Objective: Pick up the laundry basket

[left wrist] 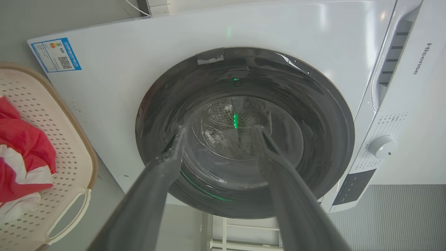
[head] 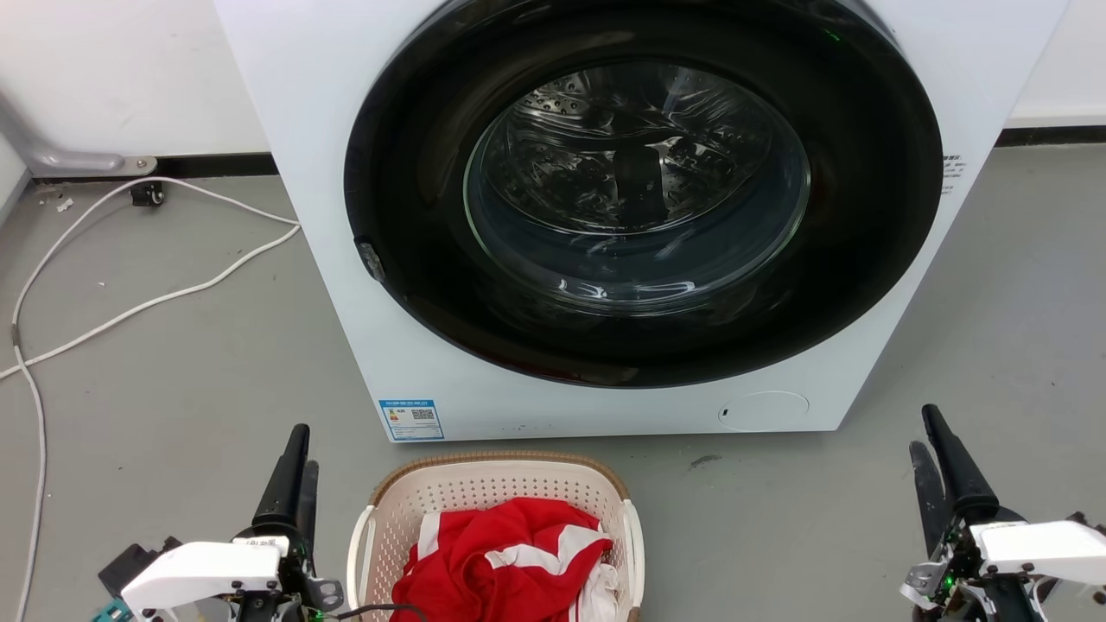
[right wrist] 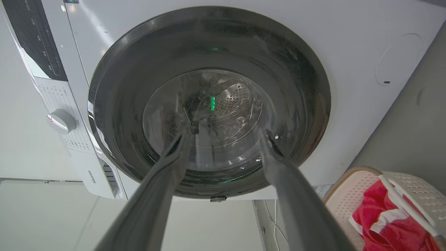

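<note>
Laundry basket (head: 475, 491) sits on the floor, near centre, just in front of the washer (head: 328, 173). Left gripper (head: 301, 445) is just beside it, right gripper (head: 923, 429) well apart; both have fingers spread, holding nothing. Thin perforated plastic plus a red garment (head: 501, 553): likely light, slightly flexy. Best hold: white side handles (head: 638, 540).

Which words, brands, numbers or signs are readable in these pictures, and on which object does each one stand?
"Hisense": grey lettering on the white front-loading washing machine, upper panel.
Blue rectangular sticker with QR code, washer's lower front: too small to read.
Print beside the white round dial: too small to read.
</note>
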Robot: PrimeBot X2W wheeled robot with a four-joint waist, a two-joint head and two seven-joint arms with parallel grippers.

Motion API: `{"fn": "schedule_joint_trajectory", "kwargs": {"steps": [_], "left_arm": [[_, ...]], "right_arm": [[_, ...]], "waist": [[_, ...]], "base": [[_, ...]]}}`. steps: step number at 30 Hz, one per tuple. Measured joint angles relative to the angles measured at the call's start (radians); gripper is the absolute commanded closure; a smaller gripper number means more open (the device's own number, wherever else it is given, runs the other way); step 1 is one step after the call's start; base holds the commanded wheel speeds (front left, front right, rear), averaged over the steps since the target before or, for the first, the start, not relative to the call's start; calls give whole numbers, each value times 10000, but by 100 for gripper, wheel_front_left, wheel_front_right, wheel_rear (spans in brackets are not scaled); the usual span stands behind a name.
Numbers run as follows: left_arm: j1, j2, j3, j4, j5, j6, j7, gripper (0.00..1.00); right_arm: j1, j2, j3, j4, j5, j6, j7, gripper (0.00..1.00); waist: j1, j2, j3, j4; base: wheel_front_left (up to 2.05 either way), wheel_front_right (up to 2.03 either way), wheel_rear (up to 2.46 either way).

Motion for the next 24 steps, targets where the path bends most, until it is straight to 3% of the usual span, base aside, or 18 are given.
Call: {"fn": "schedule_joint_trajectory", "kwargs": {"steps": [18,19,24], "left_arm": [[15,6,-477,-1026,3981,771,-851,0],[20,6,-585,-1133,4550,874,-976,0],[63,8,-694,-1279,5388,1034,-1147,0]], "right_arm": [[228,2,500,-1271,-4832,0,-851,0],[250,2,610,-1333,-5519,0,-945,0],[323,2,725,-1427,-6403,0,-1135,0]], "waist": [[0,0,30,-2],[0,0,32,-5],[0,0,35,-15]], "base": [[0,0,0],[0,0,0],[0,0,0]]}}
